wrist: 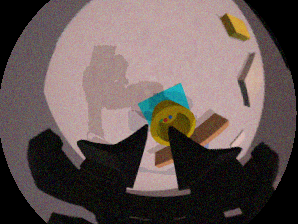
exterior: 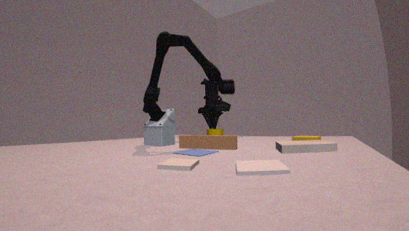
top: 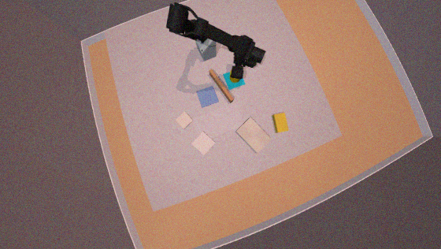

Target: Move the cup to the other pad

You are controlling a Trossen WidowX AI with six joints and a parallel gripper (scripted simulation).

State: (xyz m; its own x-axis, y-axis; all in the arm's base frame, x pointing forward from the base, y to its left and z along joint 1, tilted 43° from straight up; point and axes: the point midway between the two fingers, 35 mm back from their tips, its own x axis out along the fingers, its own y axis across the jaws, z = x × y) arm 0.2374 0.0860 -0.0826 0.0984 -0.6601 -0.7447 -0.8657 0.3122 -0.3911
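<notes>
Yellow round cup [top: 235,79] [exterior: 215,131] [wrist: 182,122]: upright over the teal square pad [top: 233,85] [wrist: 175,94], apparently set down. Its foot is hidden behind the bar in the exterior view, so contact is inferred. Step in hand, as judged: release.

Items by size:
- Pale pinkish tabletop [top: 157,157] [exterior: 109,190] [wrist: 135,30]: carries the whole layout.
- Black jointed arm [top: 220,35] [exterior: 197,52]: arched over, with its black two-finger gripper [top: 237,72] [exterior: 214,128] [wrist: 158,127] pointing down at the cup. Fingers stand partly open, well short of full spread, and have hold of nothing. In the wrist view one fingertip shows outside the rim, the other over the mouth; the cup wall lies between them.
- Brown wooden bar [top: 221,85] [exterior: 208,142] [wrist: 212,130]: lies between the two pads, near the cup.
- Flat blue square pad [top: 208,97] [exterior: 196,152]: beyond the bar; teal taken as the destination.
- Small coloured marbles [wrist: 165,120]: red, blue and green visible inside the cup. Total count cannot be told.

Next move: confirm both fingers are free of the wall, then lift straight up, slowly. Sideways travel should wait until the inner fingertip clears the rim; otherwise it could drag or tip the cup and spill the marbles. Widening needs care, as the inner finger has limited room.
</notes>
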